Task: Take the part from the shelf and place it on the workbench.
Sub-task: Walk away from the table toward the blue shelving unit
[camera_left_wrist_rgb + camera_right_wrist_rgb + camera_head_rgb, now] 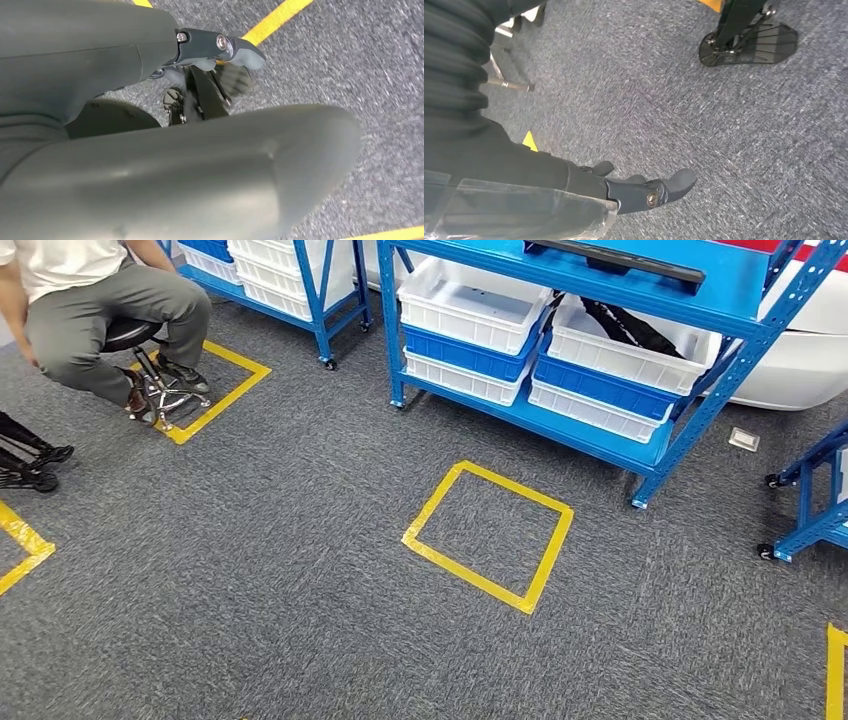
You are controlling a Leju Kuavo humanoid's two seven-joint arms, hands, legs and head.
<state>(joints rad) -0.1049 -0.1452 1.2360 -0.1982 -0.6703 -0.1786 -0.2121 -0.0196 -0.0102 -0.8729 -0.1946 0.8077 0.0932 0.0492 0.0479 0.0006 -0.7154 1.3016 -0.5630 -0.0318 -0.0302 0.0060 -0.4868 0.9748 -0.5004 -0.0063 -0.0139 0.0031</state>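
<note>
A blue shelf [520, 410] stands ahead across the grey carpet, with white and blue bins [470, 310] stacked on its lower level. A black part [625, 325] lies in the right-hand white bin [640, 345], and another long black piece [610, 260] rests on the level above. Both arms hang at my sides, far from the shelf. My left hand [215, 50] hangs over the carpet with its fingers stretched out and nothing in it. My right hand [649, 192] also hangs over the carpet, fingers straight and empty.
A yellow taped square [490, 535] marks the floor in front of the shelf. A person [100, 300] sits on a stool at the far left. A second blue shelf [300, 280] stands behind them, and a wheeled blue rack [810, 510] is at the right edge.
</note>
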